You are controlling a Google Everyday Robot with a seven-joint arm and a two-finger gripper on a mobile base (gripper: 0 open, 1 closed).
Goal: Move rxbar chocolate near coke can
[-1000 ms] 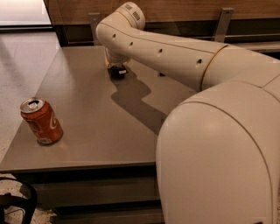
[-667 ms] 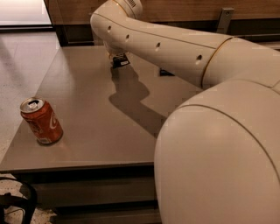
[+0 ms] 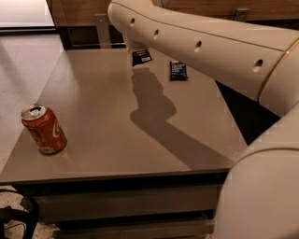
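Grey desk [image 3: 93, 98], dark blue wrapped bar [image 3: 178, 70] lying flat toward its far side, pale floor [image 3: 23, 60] at left, wooden wall [image 3: 79, 14] behind

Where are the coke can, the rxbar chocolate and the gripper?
coke can [image 3: 43, 130]: camera view, red side wall.
rxbar chocolate [image 3: 141, 57]: camera view, black wrapper's middle.
gripper [image 3: 135, 49]: camera view, tip clamping the rxbar chocolate, under the arm.

On table [image 3: 117, 154], front-left, stood coke can [image 3: 43, 130]. Far side: gripper [image 3: 138, 50] held rxbar chocolate [image 3: 141, 57] above tabletop; second bar [image 3: 178, 70] lay just right.
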